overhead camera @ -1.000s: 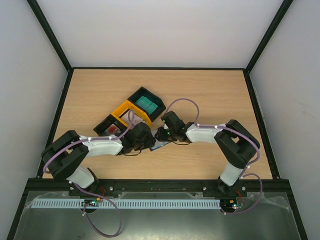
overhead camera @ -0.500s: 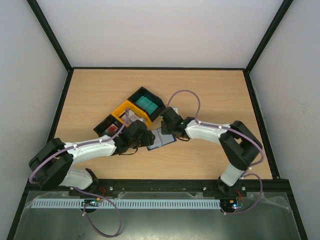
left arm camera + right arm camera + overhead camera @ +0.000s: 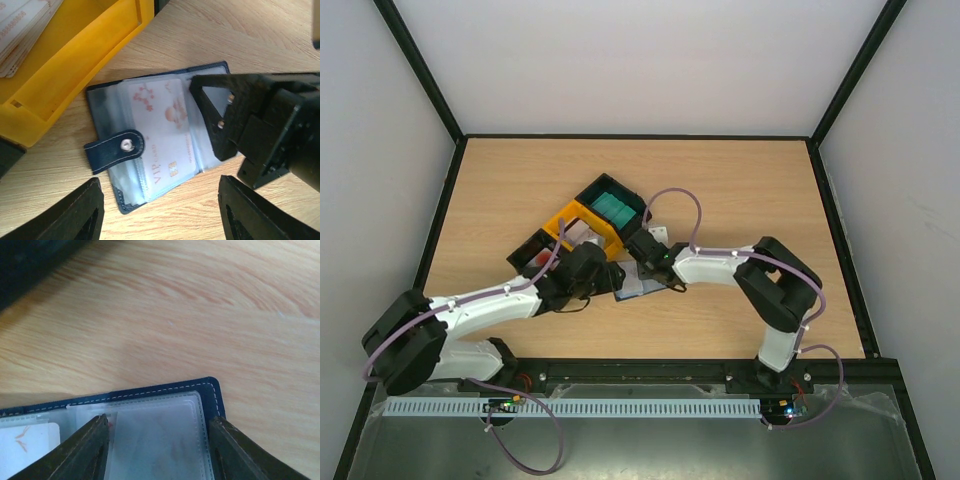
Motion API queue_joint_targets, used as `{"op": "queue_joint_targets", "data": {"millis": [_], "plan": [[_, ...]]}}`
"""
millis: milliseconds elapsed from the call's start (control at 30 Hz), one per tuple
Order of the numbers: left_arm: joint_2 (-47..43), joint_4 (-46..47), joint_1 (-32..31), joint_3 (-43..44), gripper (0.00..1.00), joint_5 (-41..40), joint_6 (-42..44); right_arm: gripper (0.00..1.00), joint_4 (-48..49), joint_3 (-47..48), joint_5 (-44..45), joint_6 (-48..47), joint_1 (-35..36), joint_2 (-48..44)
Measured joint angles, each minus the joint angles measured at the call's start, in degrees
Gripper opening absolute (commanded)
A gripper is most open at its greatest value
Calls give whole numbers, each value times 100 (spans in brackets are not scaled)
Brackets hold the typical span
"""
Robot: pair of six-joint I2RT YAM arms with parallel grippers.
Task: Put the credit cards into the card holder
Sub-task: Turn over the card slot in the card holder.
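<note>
Black left gripper (image 3: 159, 200) spread open and empty, I see it above the navy card holder (image 3: 112, 110) lying unfolded on the wooden table (image 3: 200, 305), one pinkish credit card (image 3: 165, 130) inside its clear sleeve, right gripper (image 3: 157, 440) likewise parted over the holder's corner, more credit cards (image 3: 20, 30) stacked in the yellow tray (image 3: 75, 55) beyond.

Light wood-grain table (image 3: 750, 180) boxed in by plain white walls (image 3: 620, 60) on a black frame (image 3: 421, 70), and around mid-table there's a yellow plastic tray (image 3: 578, 222) sitting at an angle. Right up against its far-right side is a black tray (image 3: 586, 193) with something teal-green (image 3: 616, 208) inside, and another black tray (image 3: 525, 248) sits against its near-left end. Down past the near edge, a long white slotted strip (image 3: 620, 408) runs left to right over a grey surface (image 3: 650, 450).
</note>
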Motion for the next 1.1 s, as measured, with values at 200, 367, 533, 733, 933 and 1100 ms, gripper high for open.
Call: {"op": "queue_joint_targets", "data": {"millis": [200,367,533,733,933,1100], "plan": [[-33,-7,-94,-37,60,55,-105,49,46,-798,382,800,79,-581],[280,-48,-535,63,45,-22,-188,48,72,-1263,409,1504,116,-997],[686,-70,-879,330,34,-144,-352,40,-321,-1360,350,1582,116,-1445],[962,192,-911,361,30,-249,-522,28,-529,-1102,142,1316,116,-2243],[1300,498,-855,372,23,-197,-588,17,-190,-1700,-634,1266,116,-2813],[1373,769,-774,369,21,-70,-566,9,170,-2218,-1370,1263,116,-2859]]}}
